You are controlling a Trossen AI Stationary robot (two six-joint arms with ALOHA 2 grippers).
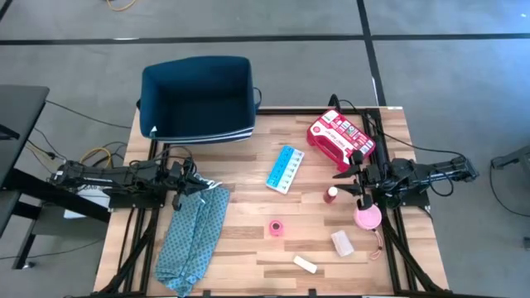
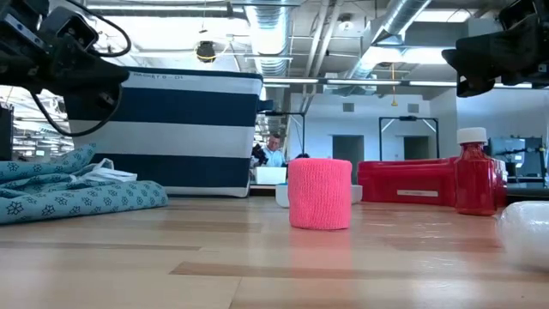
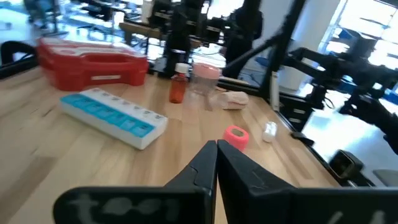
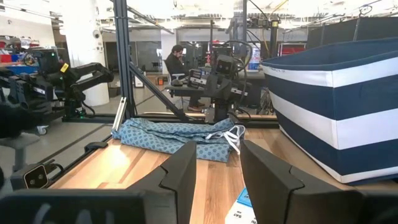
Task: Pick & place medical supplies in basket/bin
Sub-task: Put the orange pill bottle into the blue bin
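Still nothing binned: right gripper (image 1: 358,175) open and empty by right edge, risks toppling white-capped bottle (image 1: 331,194); left gripper (image 1: 199,184) closed, empty.

- The left gripper (image 1: 201,184) reaches in low from the left side, its jaws pressed together.
- The right gripper (image 1: 352,176) reaches in from the right side, jaws parted and empty.
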